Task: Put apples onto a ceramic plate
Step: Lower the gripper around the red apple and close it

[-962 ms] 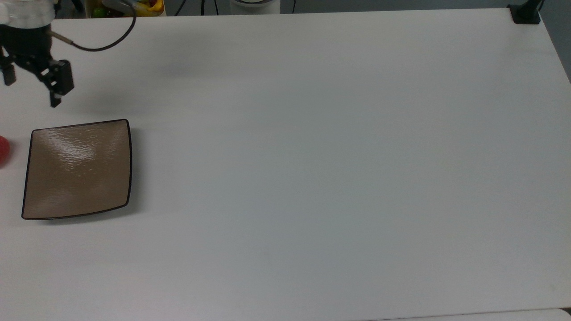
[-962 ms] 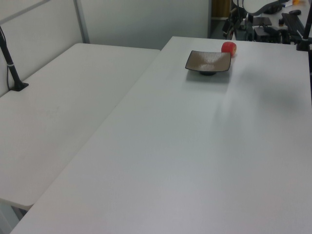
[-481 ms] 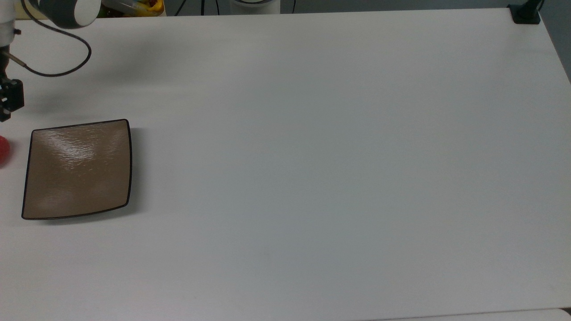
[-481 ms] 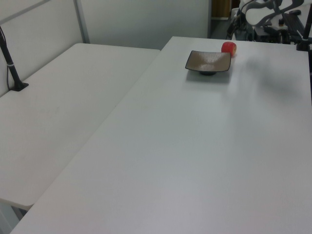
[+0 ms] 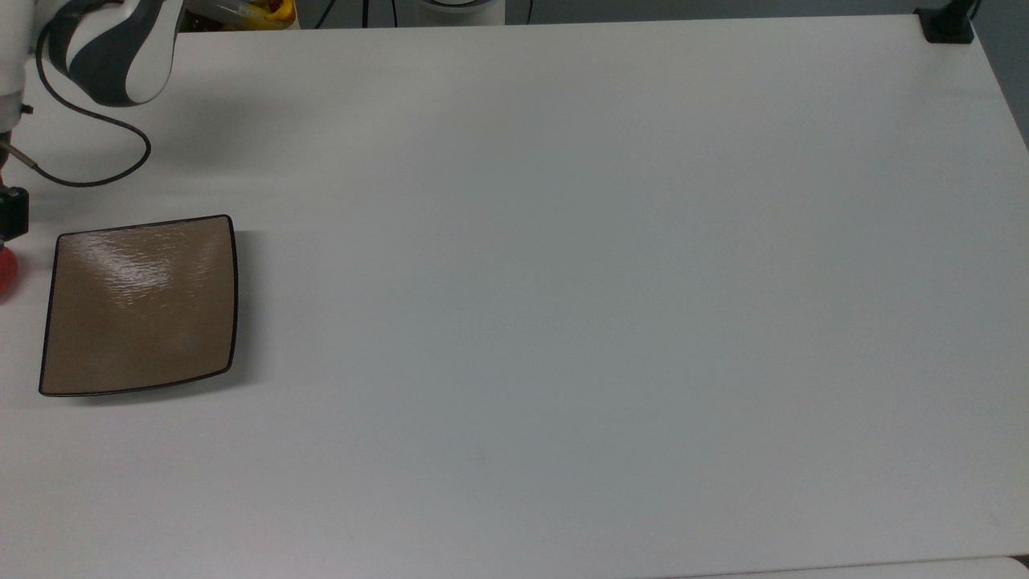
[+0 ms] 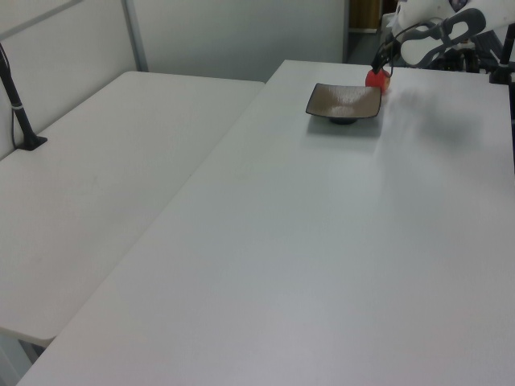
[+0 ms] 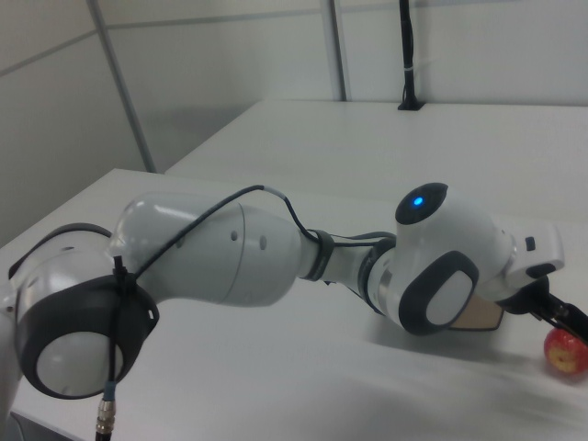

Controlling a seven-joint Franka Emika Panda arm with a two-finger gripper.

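The small red apple [image 7: 566,350] lies on the white table just beside the square tan-brown ceramic plate [image 5: 141,305]. In the top view it is cut by the left edge, a red apple [image 5: 5,272] left of the plate. In the left view the apple [image 6: 378,79] sits behind the plate [image 6: 344,100], which holds nothing. My gripper [image 7: 562,319] hangs close above the apple and points down at it. Its dark tip [image 5: 11,215] shows at the top view's left edge, just above the fruit. In the left view the gripper [image 6: 378,63] is right over the apple.
The white and grey arm [image 7: 276,248] stretches across the right view and hides most of the plate there. A black cable [image 5: 88,173] loops from the arm above the plate. A black post base [image 5: 947,26] stands at the top view's far right corner.
The gripper has moved toward the top view's left edge and down, from above the plate's far side to just over the apple. Plate and apple have not moved.
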